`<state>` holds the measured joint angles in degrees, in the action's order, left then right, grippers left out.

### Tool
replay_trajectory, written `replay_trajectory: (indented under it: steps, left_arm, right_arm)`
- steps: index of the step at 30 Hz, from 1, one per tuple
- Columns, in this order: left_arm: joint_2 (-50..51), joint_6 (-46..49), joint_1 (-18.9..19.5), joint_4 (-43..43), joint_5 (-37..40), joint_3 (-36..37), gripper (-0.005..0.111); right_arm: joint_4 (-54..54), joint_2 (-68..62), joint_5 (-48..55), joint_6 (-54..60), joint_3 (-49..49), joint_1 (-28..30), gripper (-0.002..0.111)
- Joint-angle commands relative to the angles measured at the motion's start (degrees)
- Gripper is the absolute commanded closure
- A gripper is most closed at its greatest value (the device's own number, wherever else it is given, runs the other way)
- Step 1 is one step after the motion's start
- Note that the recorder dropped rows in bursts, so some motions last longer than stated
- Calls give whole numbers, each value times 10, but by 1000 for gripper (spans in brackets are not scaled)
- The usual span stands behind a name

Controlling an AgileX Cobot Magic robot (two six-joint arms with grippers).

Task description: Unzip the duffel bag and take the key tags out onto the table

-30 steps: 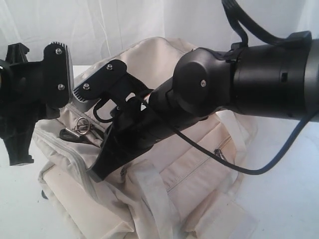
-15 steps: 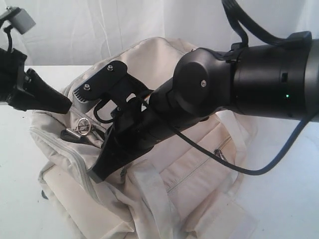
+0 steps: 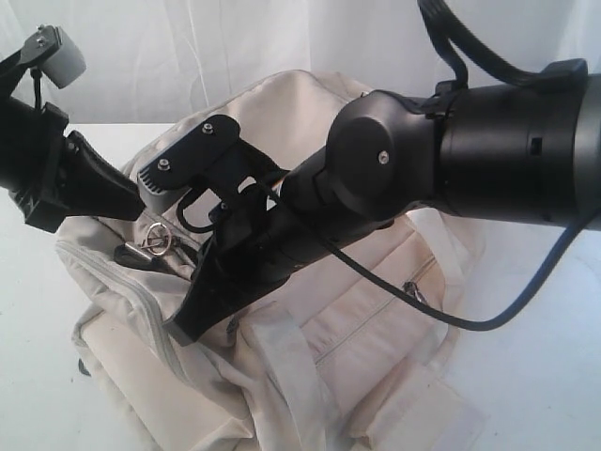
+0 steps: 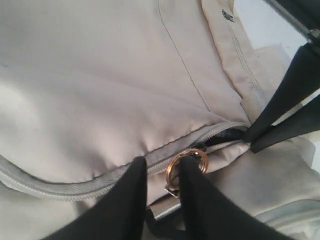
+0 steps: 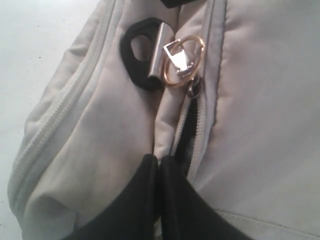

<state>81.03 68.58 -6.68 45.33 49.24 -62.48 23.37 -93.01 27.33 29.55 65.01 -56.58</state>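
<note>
At the duffel bag (image 3: 376,324) — left claw (image 4: 161,166) spread, right claw (image 5: 159,160) pressed together — plain in wrist views only.

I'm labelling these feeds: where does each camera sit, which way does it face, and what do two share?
Exterior: off the arms, close, looking down on the duffel bag on the table; left arm and right arm show.
Left wrist: on the left arm, facing the zipper ring; left jaws show, apart.
Right wrist: facing the same ring; right jaws show, shut.
Shared: both wrist views show that ring.
</note>
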Motion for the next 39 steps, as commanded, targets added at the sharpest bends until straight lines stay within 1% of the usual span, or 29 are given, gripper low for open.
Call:
replay_trajectory:
  steps: [1,2,4,10,17,22,25,30,36,37,39]
  left_arm:
    - [13,17,-8,15,3,-3,56]
    - [18,23,-9,16,5,-3,54]
    - [31,31,-9,22,11,-3,53]
    - [60,32,-9,39,20,-3,53]
    - [75,63,-9,40,78,-3,53]
    - [75,69,-9,36,79,-3,54]
    - [75,69,-9,36,85,-3,63]
    - [75,77,-9,36,105,-3,84]
    - [75,82,-9,35,110,-3,104]
    - [75,82,-9,35,112,-3,107]
    - [75,82,-9,35,118,-3,107]
  right_arm:
    - [-3,5,23,-5,-4,1,108]
    - [-3,5,23,-5,-4,1,108]
    - [-3,5,23,-7,-4,1,108]
    - [-3,5,23,-10,-4,1,108]
    - [-3,5,23,-10,-4,1,108]
    - [-3,5,23,-10,-4,1,108]
    - [-3,5,23,-10,-4,1,108]
    - [-3,5,23,-12,-4,1,108]
    - [-3,5,23,-12,-4,1,108]
    - [-3,5,23,-12,-4,1,108]
    - [-3,5,23,-12,-4,1,108]
